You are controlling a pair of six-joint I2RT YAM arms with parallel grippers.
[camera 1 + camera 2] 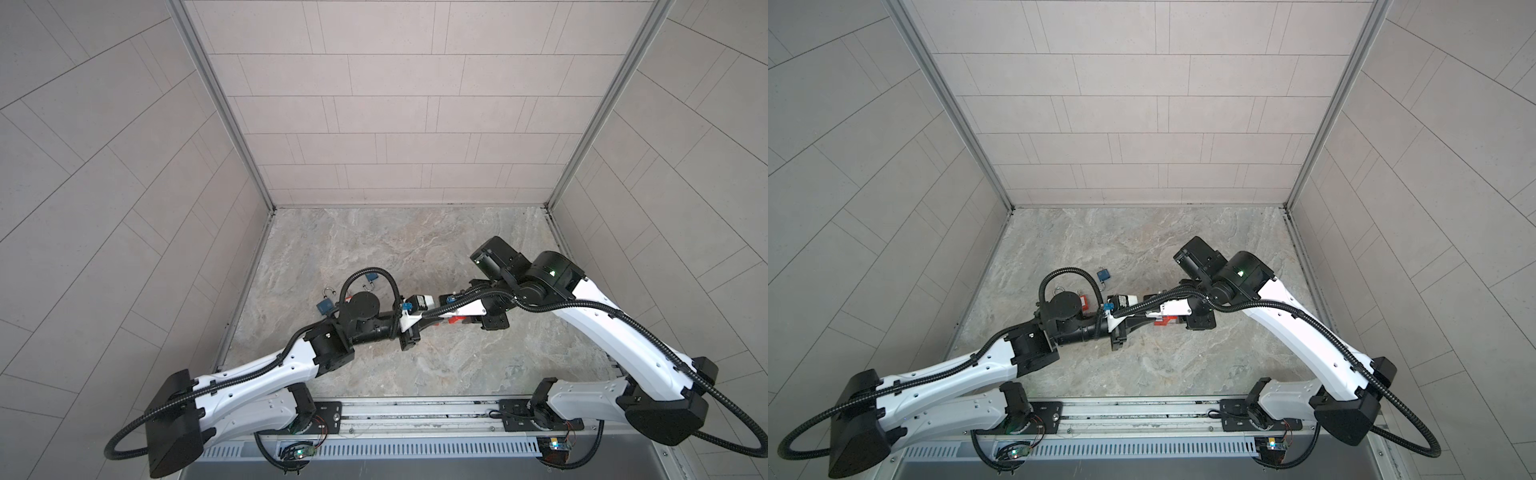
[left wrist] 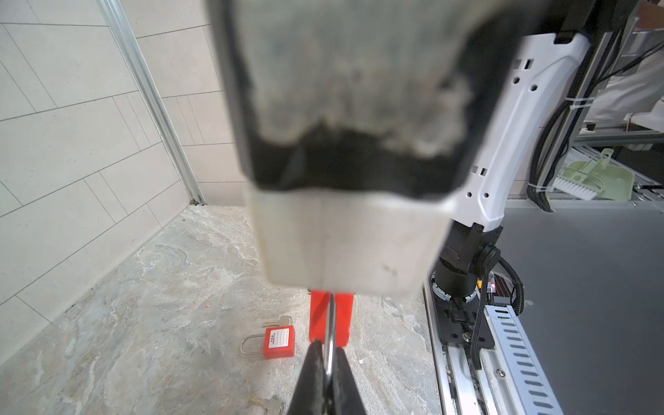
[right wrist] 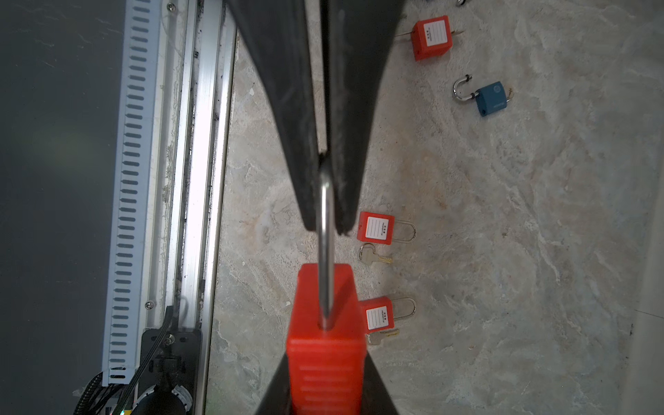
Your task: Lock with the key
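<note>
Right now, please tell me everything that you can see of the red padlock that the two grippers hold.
The red padlock has a red body that looks like plastic, ridged on one face, and a thin silver metal shackle, seen edge-on. It is held in the air above the stone-patterned table, touching nothing there. The right gripper clamps the body; the left gripper pinches the shackle. Whether the shackle is latched, or a key is inserted, cannot be seen.

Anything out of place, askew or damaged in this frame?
Nothing looks spilled or damaged. One blue padlock lies with its shackle swung open, unlike two red padlocks lying flat nearby, whose shackles look closed.
</note>
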